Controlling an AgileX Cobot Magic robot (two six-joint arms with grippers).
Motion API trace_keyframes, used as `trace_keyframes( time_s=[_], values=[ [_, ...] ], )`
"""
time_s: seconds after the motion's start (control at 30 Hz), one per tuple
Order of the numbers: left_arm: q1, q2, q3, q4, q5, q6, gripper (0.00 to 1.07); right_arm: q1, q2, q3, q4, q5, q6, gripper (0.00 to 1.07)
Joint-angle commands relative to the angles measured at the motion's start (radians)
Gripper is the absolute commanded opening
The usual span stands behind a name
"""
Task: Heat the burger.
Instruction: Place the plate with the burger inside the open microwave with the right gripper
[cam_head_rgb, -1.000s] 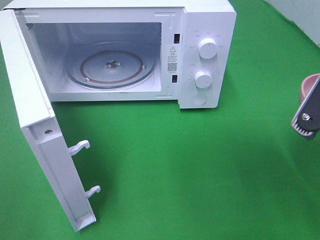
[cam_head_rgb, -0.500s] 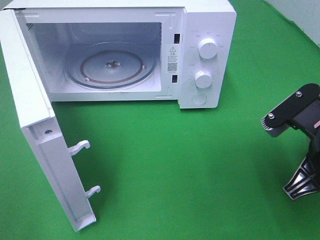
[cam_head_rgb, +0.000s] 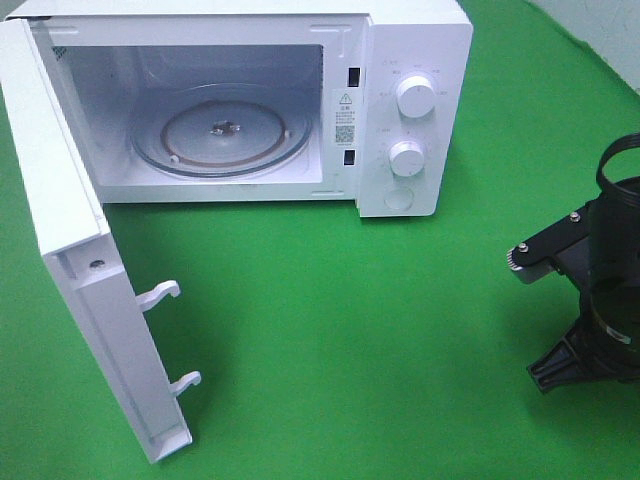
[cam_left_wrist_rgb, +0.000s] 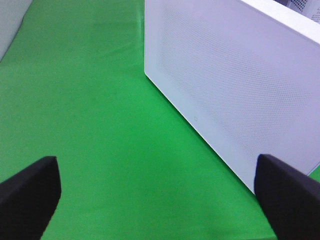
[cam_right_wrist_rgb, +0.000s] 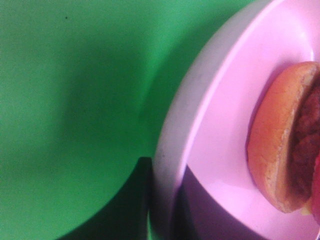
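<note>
Microwave (cam_head_rgb: 400, 110) door (cam_head_rgb: 90, 300) open, burger (cam_right_wrist_rgb: 285, 145) on plate (cam_right_wrist_rgb: 210, 125)

left gripper (cam_left_wrist_rgb: 160, 200): dark fingertips (cam_left_wrist_rgb: 27, 192) spread wide, nothing between them | white microwave door (cam_left_wrist_rgb: 235, 85): dotted panel standing on green cloth (cam_left_wrist_rgb: 90, 100), just beyond one fingertip | cloth: bare beneath gripper

You have a table (cam_head_rgb: 330, 330) covered in green cloth. On it, toward the far left, stands a white microwave (cam_head_rgb: 410, 110) with its door (cam_head_rgb: 80, 290) swung wide open. Whether the pink plate (cam_right_wrist_rgb: 210, 140) in the right wrist view rests on the cloth or is lifted, you cannot tell.
</note>
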Motion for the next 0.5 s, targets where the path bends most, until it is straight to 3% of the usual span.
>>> trace_keyframes(
  time_s=[0.03,0.5],
  values=[
    [0.003,-0.016,0.002,-0.001,-0.004,-0.001,0.98,-0.025,0.028,-0.008,-0.076,0.014,0.039,0.01],
    [0.003,-0.016,0.002,-0.001,-0.004,-0.001,0.98,-0.070,0.103,-0.008,-0.092,-0.042,0.067,0.10]
  ],
)
